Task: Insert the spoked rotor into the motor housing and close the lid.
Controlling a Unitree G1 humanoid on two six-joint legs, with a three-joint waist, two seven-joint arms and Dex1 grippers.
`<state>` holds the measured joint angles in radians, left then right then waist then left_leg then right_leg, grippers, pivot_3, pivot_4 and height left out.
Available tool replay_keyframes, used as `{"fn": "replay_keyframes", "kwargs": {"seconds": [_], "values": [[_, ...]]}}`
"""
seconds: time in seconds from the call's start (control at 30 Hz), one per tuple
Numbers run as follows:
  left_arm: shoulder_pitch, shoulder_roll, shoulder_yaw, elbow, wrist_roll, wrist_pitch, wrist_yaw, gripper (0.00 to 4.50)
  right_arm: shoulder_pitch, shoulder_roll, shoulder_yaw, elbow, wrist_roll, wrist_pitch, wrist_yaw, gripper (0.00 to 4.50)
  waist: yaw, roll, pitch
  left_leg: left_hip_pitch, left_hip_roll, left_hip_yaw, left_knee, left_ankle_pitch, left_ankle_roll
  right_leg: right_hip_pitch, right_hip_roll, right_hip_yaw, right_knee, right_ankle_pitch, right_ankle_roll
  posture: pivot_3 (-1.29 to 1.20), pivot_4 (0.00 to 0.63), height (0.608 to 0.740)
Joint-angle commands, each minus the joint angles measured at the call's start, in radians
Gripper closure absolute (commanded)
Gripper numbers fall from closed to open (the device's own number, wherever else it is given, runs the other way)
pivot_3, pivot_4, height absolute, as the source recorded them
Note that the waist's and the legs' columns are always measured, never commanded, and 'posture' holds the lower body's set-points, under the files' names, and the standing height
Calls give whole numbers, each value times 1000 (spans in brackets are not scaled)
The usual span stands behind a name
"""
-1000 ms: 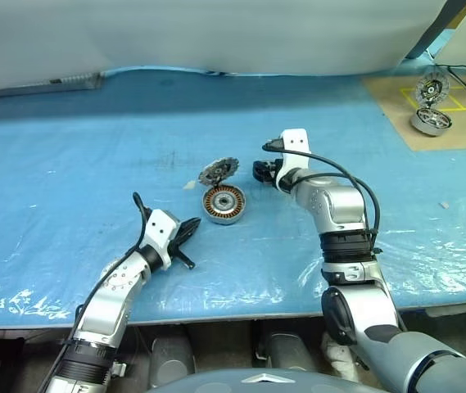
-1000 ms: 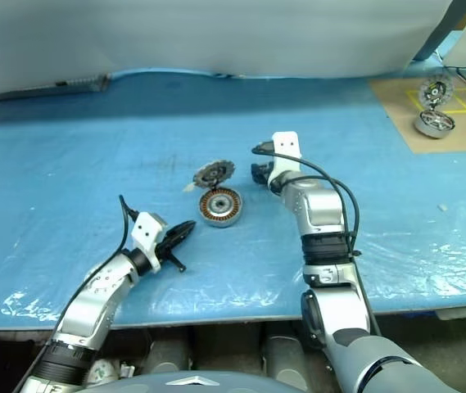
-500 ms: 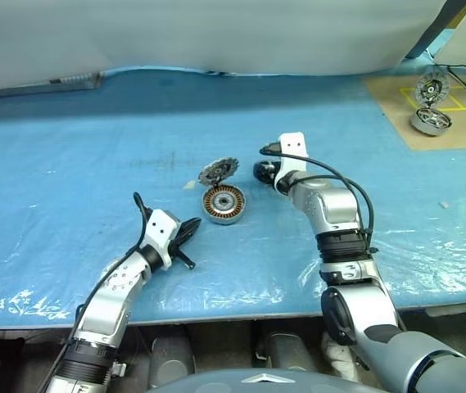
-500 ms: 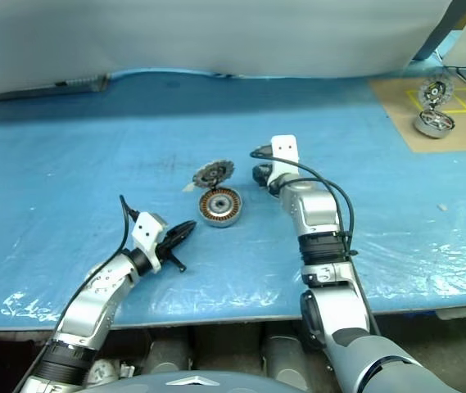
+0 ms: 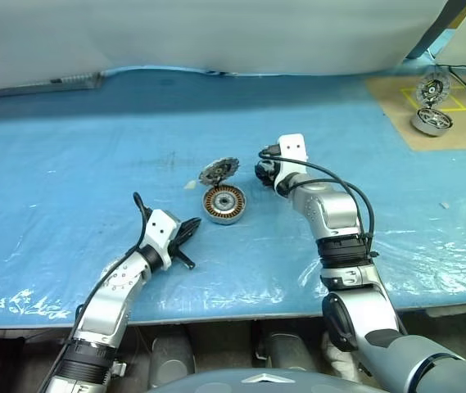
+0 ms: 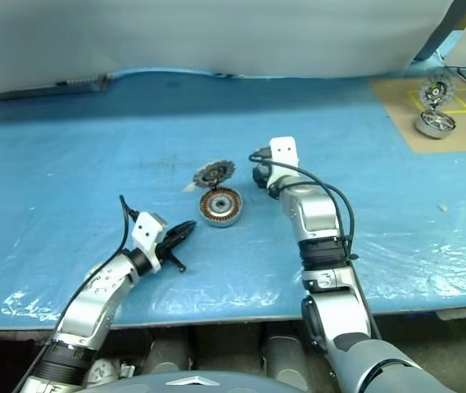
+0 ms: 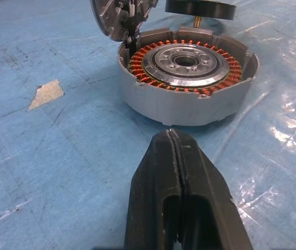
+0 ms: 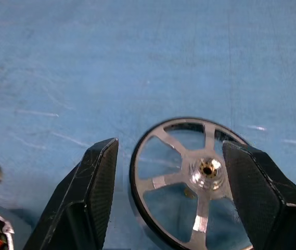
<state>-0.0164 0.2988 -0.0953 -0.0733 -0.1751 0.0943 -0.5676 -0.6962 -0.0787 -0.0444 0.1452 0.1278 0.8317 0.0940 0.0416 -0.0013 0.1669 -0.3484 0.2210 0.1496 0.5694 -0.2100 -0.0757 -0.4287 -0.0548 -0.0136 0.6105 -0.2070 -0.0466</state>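
Note:
The motor housing (image 5: pixel 224 203) stands mid-table, a grey cup with copper windings, seen close in the left wrist view (image 7: pixel 187 78). The lid (image 5: pixel 218 170) leans tilted against its far rim. Just right of it sits the spoked rotor (image 8: pixel 206 167), black-rimmed with silver spokes. My right gripper (image 5: pixel 263 170) is open above the rotor, and a gap shows beside one finger (image 8: pixel 93 182). My left gripper (image 5: pixel 192 228) is shut and empty, low over the table, pointing at the housing from the near side.
A brown board (image 5: pixel 462 135) at the back right carries another silver motor drum (image 5: pixel 429 121) and an upright spoked disc (image 5: pixel 432 86). A small paper scrap (image 5: pixel 188 185) lies left of the housing. A grey sheet hangs behind the blue-covered table (image 5: pixel 69 147).
The right forearm has shifted very slightly while its gripper stays above the rotor. The left arm, housing and lid have not moved.

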Motion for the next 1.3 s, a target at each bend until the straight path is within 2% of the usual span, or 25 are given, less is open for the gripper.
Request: {"fn": "replay_keyframes", "kwargs": {"seconds": [0.03, 0.37, 1.1, 1.2, 1.3], "values": [[0, 2, -2, -22, -1, -12, -5, 4500, -24, -2, -17, -63, 18, -12, 3, 1171, 0, 0, 0, 0, 0, 0, 0, 0, 0, 0, 0, 0, 0, 0, 0, 0, 150, 740], [-1, 2, -1, -22, 0, -12, -9, 4500, -18, -50, -3, -36, 8, 64, 12, 1171, -1, 0, 0, 0, 0, 0, 0, 0, 0, 0, 0, 0, 0, 0, 0, 0, 150, 740], [14, 2, 0, -34, 2, -7, 1, 4500, 26, -40, -18, -36, 13, 163, 1, 1171, 1, 0, 0, 0, 0, 0, 0, 0, 0, 0, 0, 0, 0, 0, 0, 0, 150, 740], [15, 2, 0, -36, 2, -6, 3, 4500, 30, -40, -13, -29, 11, 162, 1, 1735, 2, 0, 0, 0, 0, 0, 0, 0, 0, 0, 0, 0, 0, 0, 0, 0, 150, 740], [17, 2, -1, -39, 2, -5, 5, 4500, 39, -42, -7, -16, 4, 155, -2, 2750, 1, 0, 0, 0, 0, 0, 0, 0, 0, 1, 0, 0, 0, 0, 0, 0, 150, 740]]}}
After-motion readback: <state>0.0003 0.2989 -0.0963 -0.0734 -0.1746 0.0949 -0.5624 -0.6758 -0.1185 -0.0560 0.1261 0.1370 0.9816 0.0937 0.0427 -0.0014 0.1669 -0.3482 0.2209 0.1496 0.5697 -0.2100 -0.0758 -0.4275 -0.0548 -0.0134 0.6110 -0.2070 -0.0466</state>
